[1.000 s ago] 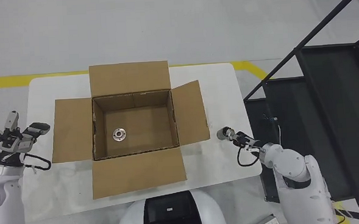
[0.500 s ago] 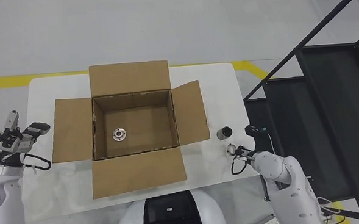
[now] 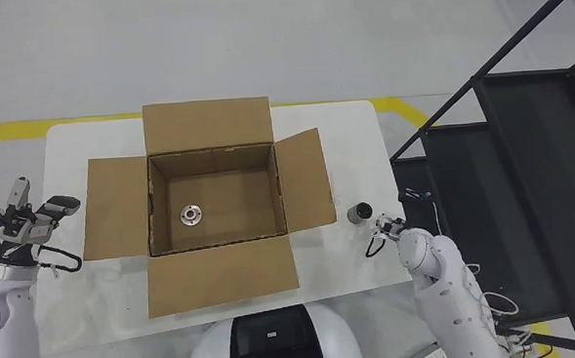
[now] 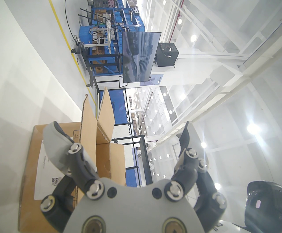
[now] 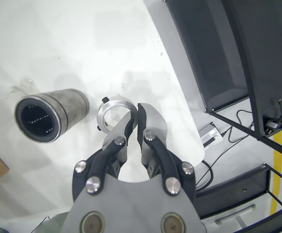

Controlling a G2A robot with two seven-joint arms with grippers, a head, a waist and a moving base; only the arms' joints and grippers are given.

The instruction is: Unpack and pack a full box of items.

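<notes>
In the top view, an open cardboard box (image 3: 215,197) is seen mid-table (image 3: 350,156), a flanged metal part (image 3: 190,215) on its floor. A linear bearing (image 3: 360,212) stands to the right of the box, with the right gripper (image 3: 382,229) just beside it. In the left wrist view, the left gripper (image 4: 119,130) is spread wide and nothing is held. In the right wrist view, the right gripper is pinched on the rim of a shaft collar (image 5: 115,102), just beside the linear bearing, which stands upright on its end.
</notes>
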